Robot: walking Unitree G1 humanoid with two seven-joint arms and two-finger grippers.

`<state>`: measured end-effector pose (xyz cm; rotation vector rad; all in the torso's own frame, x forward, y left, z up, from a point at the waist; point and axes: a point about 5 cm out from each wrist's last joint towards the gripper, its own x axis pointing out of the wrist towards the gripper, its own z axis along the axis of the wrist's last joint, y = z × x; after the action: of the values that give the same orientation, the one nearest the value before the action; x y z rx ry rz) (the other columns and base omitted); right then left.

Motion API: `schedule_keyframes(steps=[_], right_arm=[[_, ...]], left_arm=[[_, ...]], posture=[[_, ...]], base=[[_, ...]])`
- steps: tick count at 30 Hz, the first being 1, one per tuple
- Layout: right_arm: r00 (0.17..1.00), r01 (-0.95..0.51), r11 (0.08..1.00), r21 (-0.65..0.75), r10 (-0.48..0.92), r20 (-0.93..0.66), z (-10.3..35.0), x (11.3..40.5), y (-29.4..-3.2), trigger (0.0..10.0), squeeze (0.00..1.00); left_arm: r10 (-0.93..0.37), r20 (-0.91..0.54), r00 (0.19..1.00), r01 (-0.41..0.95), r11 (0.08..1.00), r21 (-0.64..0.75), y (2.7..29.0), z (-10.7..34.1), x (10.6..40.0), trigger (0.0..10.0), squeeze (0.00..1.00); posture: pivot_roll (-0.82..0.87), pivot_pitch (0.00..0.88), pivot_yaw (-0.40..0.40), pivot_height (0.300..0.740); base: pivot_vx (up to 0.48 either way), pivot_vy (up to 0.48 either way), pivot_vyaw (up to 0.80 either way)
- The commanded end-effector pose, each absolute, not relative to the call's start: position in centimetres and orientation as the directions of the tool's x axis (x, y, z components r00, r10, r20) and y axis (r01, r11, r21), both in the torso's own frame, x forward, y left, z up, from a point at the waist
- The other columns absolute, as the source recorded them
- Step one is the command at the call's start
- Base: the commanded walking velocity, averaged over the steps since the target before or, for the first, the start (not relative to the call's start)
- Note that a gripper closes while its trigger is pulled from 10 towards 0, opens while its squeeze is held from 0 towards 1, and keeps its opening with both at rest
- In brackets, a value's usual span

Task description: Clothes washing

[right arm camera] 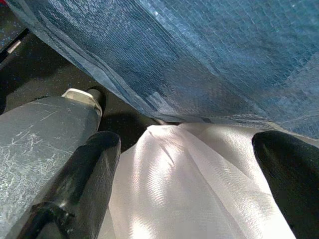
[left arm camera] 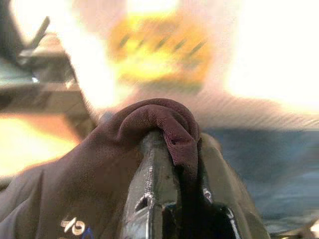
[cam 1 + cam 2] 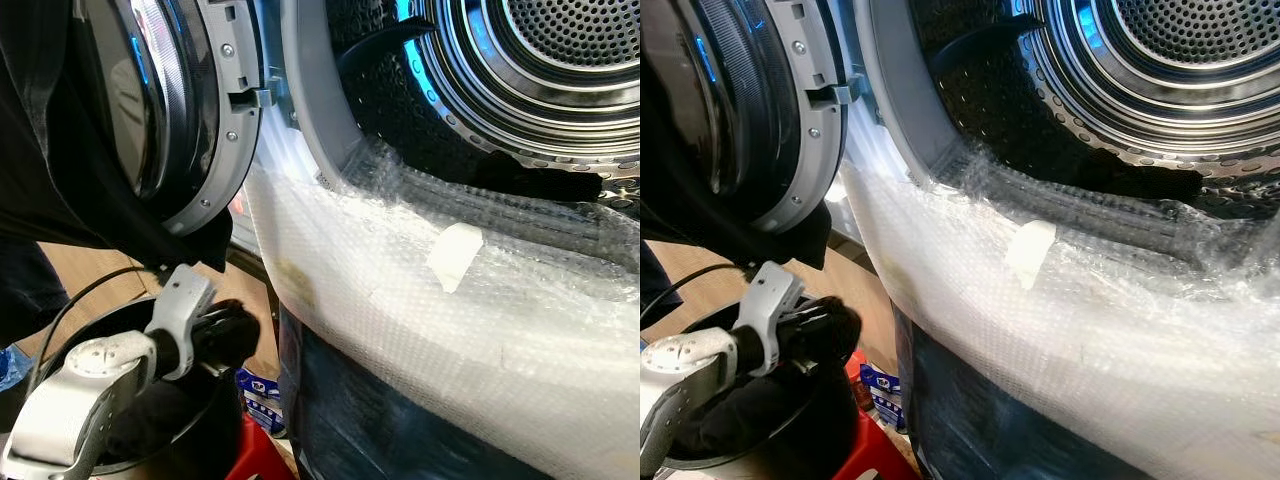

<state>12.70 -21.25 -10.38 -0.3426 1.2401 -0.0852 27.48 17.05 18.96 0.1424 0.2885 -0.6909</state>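
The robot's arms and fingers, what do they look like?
The left arm is silver-grey metal with rounded, chunky parts, scuffed white in places, and a pale bracket at the wrist. A thin black cable loops beside it. The left gripper has long, dark fingers with worn, scratched edges. The right gripper has two smooth, glossy black fingers with rounded tips.
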Motion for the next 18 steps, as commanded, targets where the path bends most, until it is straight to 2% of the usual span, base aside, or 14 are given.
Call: schedule_keyframes(steps=[1,2,4,5,7,8,9,10,11,12,13,16,18], right_arm=[[0.327,-0.133,0.950,-0.284,-0.229,-0.917,-10.5,12.6,-20.7,10.0,0.00],[0.327,-0.133,0.950,-0.284,-0.229,-0.917,-10.5,12.6,-20.7,10.0,0.00],[0.331,-0.138,0.949,-0.282,-0.224,-0.917,-10.4,12.9,-20.7,10.0,0.00],[0.337,-0.143,0.950,-0.277,-0.217,-0.916,-10.4,13.1,-20.5,10.0,0.00],[0.342,-0.146,0.950,-0.275,-0.212,-0.915,-10.3,13.4,-20.5,10.0,0.00],[0.346,-0.151,0.949,-0.278,-0.213,-0.914,-10.3,13.5,-20.5,10.0,0.00],[0.349,-0.153,0.948,-0.278,-0.211,-0.913,-10.2,13.6,-20.4,10.0,0.00],[0.349,-0.153,0.948,-0.278,-0.211,-0.913,-10.2,13.6,-20.4,10.0,0.00],[0.351,-0.155,0.948,-0.277,-0.209,-0.913,-10.2,13.7,-20.4,10.0,0.00],[0.355,-0.161,0.948,-0.276,-0.206,-0.912,-10.2,13.9,-20.2,10.0,0.00],[0.355,-0.161,0.948,-0.276,-0.206,-0.912,-10.2,13.9,-20.2,10.0,0.00],[0.357,-0.184,0.946,-0.267,-0.189,-0.915,-10.2,13.9,-19.9,10.0,0.00],[0.338,-0.185,0.947,-0.262,-0.189,-0.922,-10.5,13.2,-19.9,10.0,0.00]], left_arm=[[-0.743,-0.225,0.630,0.769,0.638,0.048,15.0,21.6,27.7,0.0,0.00],[-0.743,-0.225,0.630,0.769,0.638,0.048,15.0,21.6,27.7,0.0,0.00],[-0.818,-0.201,0.539,0.839,0.542,0.043,13.9,22.3,27.8,0.0,0.00],[-0.865,-0.204,0.458,0.888,0.457,0.052,13.0,22.5,27.7,0.0,0.00],[-0.907,-0.212,0.364,0.931,0.361,0.054,11.9,22.7,27.5,0.0,0.00],[-0.951,-0.150,0.271,0.962,0.274,-0.004,10.3,23.3,27.4,0.0,0.00],[-0.970,-0.114,0.216,0.975,0.220,-0.026,9.2,23.6,27.3,0.0,0.00],[-0.970,-0.114,0.216,0.975,0.220,-0.026,9.2,23.6,27.3,0.0,0.00],[-0.980,-0.091,0.179,0.982,0.183,-0.038,8.4,23.7,27.3,0.0,0.00],[-0.996,-0.034,0.086,0.990,0.089,-0.108,6.6,23.5,26.9,0.0,0.00],[-0.996,-0.034,0.086,0.990,0.089,-0.108,6.6,23.5,26.9,0.0,0.00],[-1.000,-0.020,-0.006,0.986,-0.002,-0.166,4.7,22.1,26.2,0.0,0.00],[-0.997,-0.061,-0.044,0.973,-0.029,-0.227,4.8,20.2,25.0,0.0,0.00]], posture=[[0.07,0.000,0.058,0.740],[0.07,0.000,0.058,0.740],[0.07,0.004,0.055,0.740],[0.07,0.003,0.054,0.740],[0.07,0.000,0.053,0.740],[0.07,0.000,0.056,0.740],[0.06,0.000,0.060,0.740],[0.06,0.000,0.060,0.740],[0.05,0.000,0.062,0.740],[0.04,0.000,0.072,0.740],[0.04,0.000,0.072,0.740],[0.03,0.000,0.071,0.740],[0.01,0.002,0.071,0.740]], base=[[0.000,0.000,0.00],[0.000,0.000,0.00],[0.000,0.000,0.00],[0.000,0.000,0.00],[0.000,0.000,0.00],[0.000,0.000,0.00],[0.000,0.000,0.00],[0.000,0.000,0.00],[0.000,0.000,0.00],[0.000,0.000,0.00],[0.000,0.000,0.00],[0.000,0.000,0.00],[0.000,0.000,0.00]])
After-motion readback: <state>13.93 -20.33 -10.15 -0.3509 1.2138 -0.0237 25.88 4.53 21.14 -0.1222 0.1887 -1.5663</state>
